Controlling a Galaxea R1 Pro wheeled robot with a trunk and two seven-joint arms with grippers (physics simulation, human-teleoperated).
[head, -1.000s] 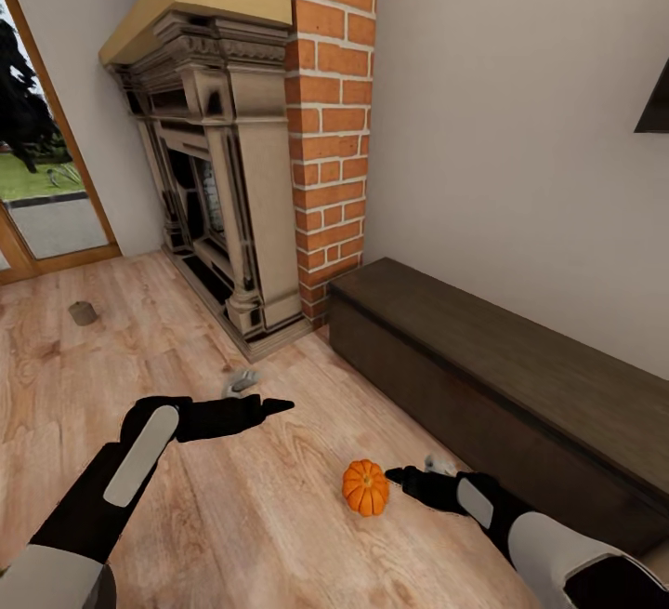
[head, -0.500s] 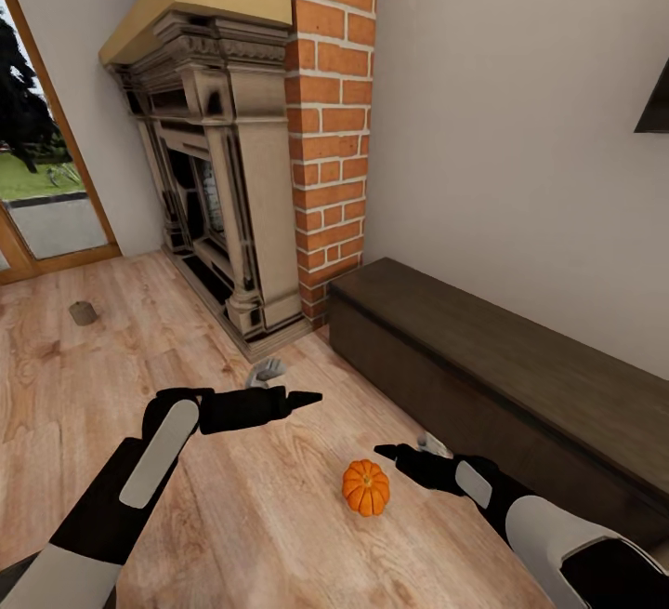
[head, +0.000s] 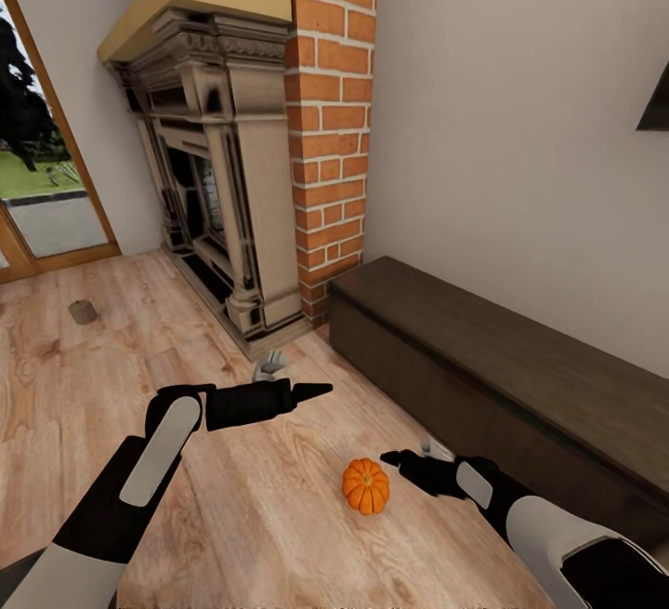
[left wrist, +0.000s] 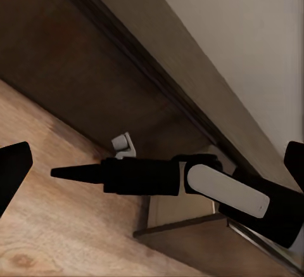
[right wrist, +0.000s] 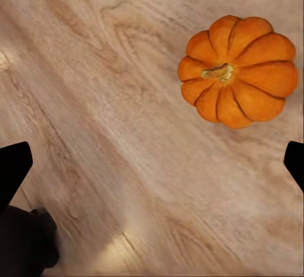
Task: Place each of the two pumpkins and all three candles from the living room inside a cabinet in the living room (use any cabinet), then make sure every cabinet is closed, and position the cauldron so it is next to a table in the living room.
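Orange pumpkin (head: 365, 486) upright beside cabinet (head: 502, 377)

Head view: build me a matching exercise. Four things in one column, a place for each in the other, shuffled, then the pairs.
Things:
1. pumpkin
2. candle
3. cabinet
4. fireplace

Places:
A. along the right wall
B. against the brick chimney
C. on the floor between the grippers
D. on the floor near the glass door

Pairs: 1-C, 2-D, 3-A, 4-B

Both arms are showing matte black casings with long pale grey panels set along the forearms, turning to light grey shells nearer the shoulders. Each black tool (head: 307, 392) (head: 395, 457) is tapering to pointed tips.
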